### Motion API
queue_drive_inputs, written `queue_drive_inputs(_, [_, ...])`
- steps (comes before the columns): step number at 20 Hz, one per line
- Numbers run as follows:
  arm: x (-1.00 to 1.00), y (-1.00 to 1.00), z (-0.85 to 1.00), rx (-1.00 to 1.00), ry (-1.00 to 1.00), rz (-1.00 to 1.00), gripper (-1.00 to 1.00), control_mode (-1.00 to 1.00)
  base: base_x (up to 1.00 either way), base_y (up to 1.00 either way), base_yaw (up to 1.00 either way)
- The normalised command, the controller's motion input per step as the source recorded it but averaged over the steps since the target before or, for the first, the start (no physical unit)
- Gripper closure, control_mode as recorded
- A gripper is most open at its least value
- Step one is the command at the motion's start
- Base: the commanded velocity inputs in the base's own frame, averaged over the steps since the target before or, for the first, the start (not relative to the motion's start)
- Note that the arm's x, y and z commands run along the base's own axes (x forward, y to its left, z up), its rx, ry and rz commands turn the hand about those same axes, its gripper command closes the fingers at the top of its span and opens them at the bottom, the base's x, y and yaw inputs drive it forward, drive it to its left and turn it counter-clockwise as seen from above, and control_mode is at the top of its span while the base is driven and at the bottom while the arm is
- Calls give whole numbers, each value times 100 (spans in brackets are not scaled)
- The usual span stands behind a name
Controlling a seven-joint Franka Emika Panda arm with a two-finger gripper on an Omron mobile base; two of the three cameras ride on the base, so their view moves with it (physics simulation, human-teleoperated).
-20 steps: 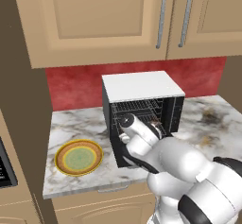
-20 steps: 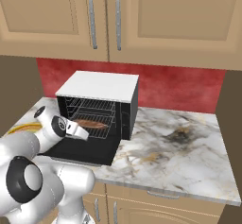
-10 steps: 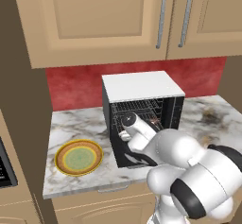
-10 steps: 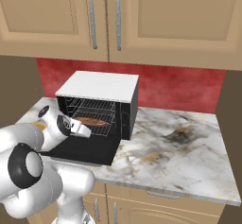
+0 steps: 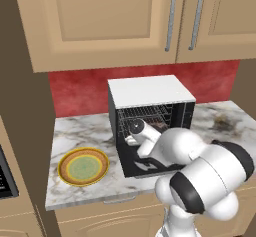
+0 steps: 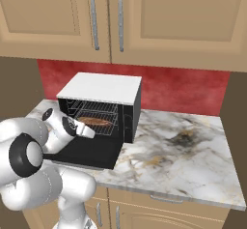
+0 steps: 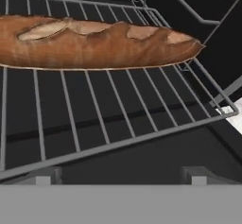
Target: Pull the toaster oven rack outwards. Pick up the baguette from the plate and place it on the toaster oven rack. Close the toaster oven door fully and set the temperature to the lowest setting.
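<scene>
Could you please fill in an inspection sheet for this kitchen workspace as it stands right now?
Surface: marble counter, with a dark smudge to the right of the oven.
Toaster oven: white top; toaster oven door folded down, fully open.
Toaster oven rack: pulled partly out of the cavity, its front bar clear of the opening.
Baguette: lying lengthwise on the rack.
Plate: on the counter left of the oven, nothing on it.
Clutter: nothing seen.
End effector: open, holding nothing, just in front of the rack above the door.
Cables: nothing seen.
Surroundings: tan wooden cabinets above, red backsplash behind.
</scene>
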Motion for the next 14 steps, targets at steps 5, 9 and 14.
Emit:
queue_drive_inputs(5, [23,-8,-1,0,-8,0,-100,-100,0,0,0])
queue_drive_inputs(9, [23,-10,0,0,-8,0,-100,-100,0,0,0])
queue_drive_inputs(14, [27,-9,0,0,-8,0,-100,-100,0,0,0])
